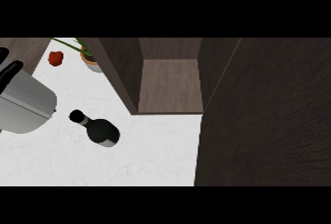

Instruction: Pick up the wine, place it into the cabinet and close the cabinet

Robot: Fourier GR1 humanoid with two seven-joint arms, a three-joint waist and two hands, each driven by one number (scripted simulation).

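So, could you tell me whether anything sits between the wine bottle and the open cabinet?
Nothing visible does: the dark wine bottle stands on bare white counter, and the brown wooden cabinet is open, its shelf unoccupied.

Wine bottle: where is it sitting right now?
In the head view the wine bottle stands on the white counter, left of centre, just in front of the open cabinet and right of the left forearm.

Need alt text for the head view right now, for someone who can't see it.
A dark wine bottle stands on the white counter, left of an open wooden cabinet with its door swung wide. The left hand shows at the left edge, fingers straight.
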